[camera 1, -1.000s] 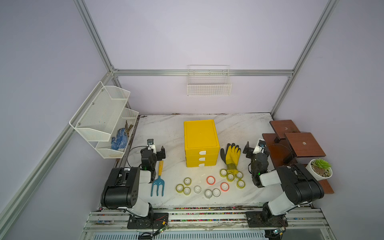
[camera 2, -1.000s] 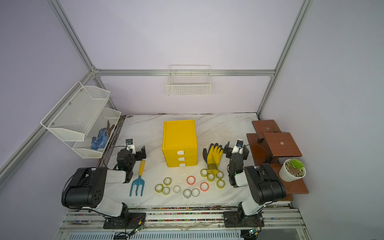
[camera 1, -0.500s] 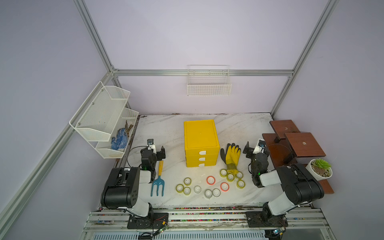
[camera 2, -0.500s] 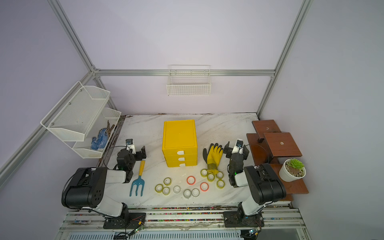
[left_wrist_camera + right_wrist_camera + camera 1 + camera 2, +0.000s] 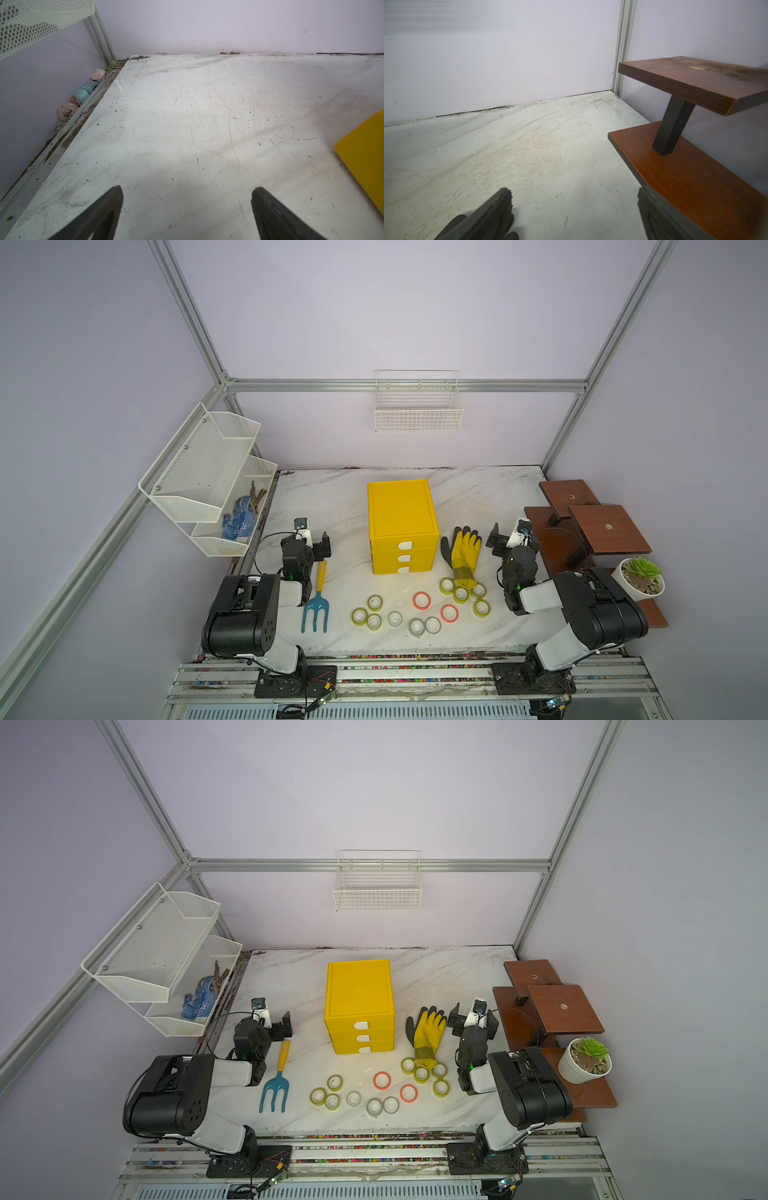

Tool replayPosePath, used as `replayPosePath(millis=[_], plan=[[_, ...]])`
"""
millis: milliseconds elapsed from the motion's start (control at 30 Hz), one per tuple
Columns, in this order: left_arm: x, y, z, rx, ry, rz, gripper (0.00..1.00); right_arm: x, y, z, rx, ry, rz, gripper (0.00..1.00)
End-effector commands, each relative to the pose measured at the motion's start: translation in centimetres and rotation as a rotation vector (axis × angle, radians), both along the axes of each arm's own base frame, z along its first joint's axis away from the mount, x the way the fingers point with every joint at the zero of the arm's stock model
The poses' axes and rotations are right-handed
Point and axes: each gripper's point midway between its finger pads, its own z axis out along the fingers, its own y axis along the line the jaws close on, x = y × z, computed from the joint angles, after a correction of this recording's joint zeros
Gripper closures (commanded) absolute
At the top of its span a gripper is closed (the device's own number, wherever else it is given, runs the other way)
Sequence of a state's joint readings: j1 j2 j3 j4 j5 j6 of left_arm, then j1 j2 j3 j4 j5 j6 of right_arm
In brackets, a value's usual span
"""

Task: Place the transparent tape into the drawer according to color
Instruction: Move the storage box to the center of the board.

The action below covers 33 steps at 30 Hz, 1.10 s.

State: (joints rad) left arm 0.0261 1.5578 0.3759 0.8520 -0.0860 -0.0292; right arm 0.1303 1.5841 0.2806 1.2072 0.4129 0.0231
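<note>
Scuffed marble table point(image 5: 332, 497), lilac walls point(image 5: 415, 323) — left gripper point(image 5: 187, 191), right gripper point(image 5: 574, 191) gape wide, empty.

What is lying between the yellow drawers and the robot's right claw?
A yellow-and-black glove lies on the table between the drawers and the open right gripper. Both top views show it.

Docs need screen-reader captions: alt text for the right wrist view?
The right gripper, jaws wide open and empty, points across a scuffed white tabletop toward a lilac wall. A brown two-tier wooden shelf stands to one side, and black glove fingertips show beside one jaw.
</note>
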Motion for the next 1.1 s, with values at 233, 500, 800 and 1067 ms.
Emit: replayPosePath(millis=[233,500,800,1067], plan=[[1.7,2.3,4.7,0.002,0.023,0.122,0.0,-0.3,0.1,1.2,0.015,0.004,0.007,0.0],[4.5,0.4,9.8,-0.097,-0.038,0.031,0.0,0.5,-0.9,1.1,0.049,0.001,-0.014,0.0],[6.7,-0.1,14.9,-0.393,-0.147,0.072,0.0,0.1,-2.3,3.9,0.073,0.058,-0.131,0.0],[4.1,3.3,14.6,-0.758,-0.161,0.321,0.0,-2.1,-4.3,5.3,0.434,-0.123,-0.289,0.0]])
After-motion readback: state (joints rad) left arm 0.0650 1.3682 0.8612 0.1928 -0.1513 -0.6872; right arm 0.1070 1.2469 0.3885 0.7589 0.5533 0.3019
